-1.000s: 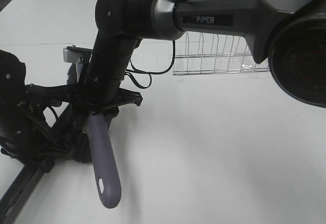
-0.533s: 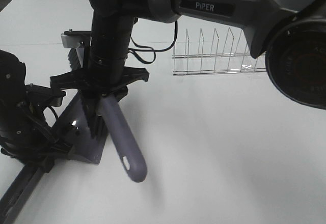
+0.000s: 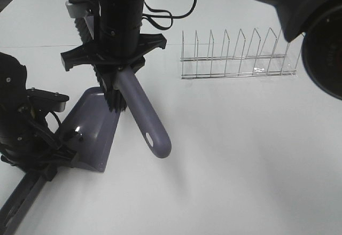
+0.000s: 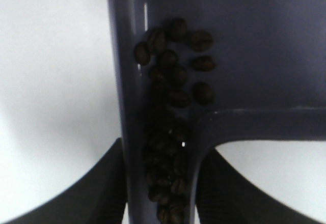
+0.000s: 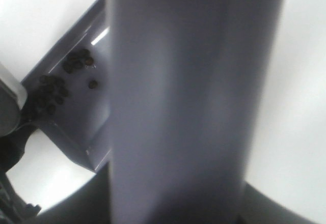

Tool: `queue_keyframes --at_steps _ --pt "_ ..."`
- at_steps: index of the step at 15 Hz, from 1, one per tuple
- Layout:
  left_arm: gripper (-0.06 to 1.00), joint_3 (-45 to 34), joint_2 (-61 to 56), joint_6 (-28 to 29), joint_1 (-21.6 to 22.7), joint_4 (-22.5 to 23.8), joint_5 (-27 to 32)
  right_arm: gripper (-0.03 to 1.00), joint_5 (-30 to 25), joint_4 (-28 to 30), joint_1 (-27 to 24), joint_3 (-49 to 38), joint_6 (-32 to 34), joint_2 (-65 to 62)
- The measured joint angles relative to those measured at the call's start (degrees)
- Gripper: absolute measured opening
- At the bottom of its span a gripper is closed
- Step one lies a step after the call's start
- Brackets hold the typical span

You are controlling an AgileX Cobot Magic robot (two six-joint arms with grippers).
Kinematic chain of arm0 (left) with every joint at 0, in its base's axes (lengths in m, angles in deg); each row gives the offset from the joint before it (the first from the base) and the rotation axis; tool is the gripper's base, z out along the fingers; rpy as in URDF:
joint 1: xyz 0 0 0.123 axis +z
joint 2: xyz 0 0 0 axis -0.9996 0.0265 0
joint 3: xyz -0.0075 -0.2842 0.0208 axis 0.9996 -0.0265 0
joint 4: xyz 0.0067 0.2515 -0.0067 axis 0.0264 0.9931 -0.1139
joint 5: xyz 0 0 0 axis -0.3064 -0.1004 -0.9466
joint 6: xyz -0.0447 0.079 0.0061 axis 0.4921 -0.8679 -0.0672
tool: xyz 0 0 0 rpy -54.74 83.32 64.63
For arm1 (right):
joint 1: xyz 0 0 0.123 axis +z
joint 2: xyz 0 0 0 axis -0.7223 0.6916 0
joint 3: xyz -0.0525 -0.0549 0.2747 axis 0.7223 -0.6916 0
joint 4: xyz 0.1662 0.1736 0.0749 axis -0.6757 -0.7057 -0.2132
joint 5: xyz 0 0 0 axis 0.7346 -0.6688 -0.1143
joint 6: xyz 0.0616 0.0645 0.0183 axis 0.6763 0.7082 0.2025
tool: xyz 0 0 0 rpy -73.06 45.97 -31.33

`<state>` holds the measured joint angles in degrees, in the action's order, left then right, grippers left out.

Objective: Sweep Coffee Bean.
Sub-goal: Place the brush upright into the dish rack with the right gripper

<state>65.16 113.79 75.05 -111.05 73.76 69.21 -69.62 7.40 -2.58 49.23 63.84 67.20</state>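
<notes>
- Sweeping looked basically done at this point: the coffee beans point(image 4: 173, 81) were sitting inside the dustpan point(image 3: 91, 117), bunched at its back end along one side wall. A line of them ran down into the hollow of its handle.
- The left gripper point(image 4: 160, 183) was clamped on that dustpan handle, one finger on each side of it.
- The right gripper point(image 3: 115, 59) was clenched around the brush point(image 3: 144, 117), just above the bristles point(image 3: 115, 100). The purple handle stuck out past the dustpan's open side.
- The bristles hung in the air above the dustpan. They weren't touching it or the table point(image 3: 240, 155).
- I didn't spot any stray beans on the table around the dustpan, though the arm hid a fair bit of it.
- The wire rack point(image 3: 235, 53) stood well apart from the dustpan, not involved.
- My guess for the next move was easing the brush farther from the dustpan while keeping the pan tipped back, so the beans didn't roll out the front. One more pass would only be needed if something turned up under the arm.
</notes>
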Motion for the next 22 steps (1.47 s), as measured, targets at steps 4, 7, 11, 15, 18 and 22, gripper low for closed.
queue_keyframes --at_steps 4,7,11,15,18,22 --pt "0.33 0.0 0.0 0.0 0.0 -0.1 0.0 0.31 0.1 -0.7 -4.0 -6.4 -0.7 -6.0" --pt "0.33 0.0 0.0 0.0 0.0 -0.1 0.0 0.31 0.1 -1.2 -9.5 -18.7 -2.3 -12.5" --pt "0.33 0.0 0.0 -0.1 0.0 -1.0 0.0 0.31 -0.1 -1.4 -17.9 -36.0 -5.6 -19.3" --pt "0.33 -0.1 0.0 -0.1 0.0 -2.1 0.1 0.31 -0.1 -0.7 -21.3 -39.5 -9.2 -19.2" --pt "0.33 -0.1 0.0 -0.1 0.0 -2.9 0.3 0.31 0.1 -0.1 -24.2 -39.5 -8.8 -18.9" --pt "0.33 -0.1 0.0 -0.1 0.0 -3.4 0.5 0.31 0.2 1.8 -28.5 -39.5 -8.6 -15.0"
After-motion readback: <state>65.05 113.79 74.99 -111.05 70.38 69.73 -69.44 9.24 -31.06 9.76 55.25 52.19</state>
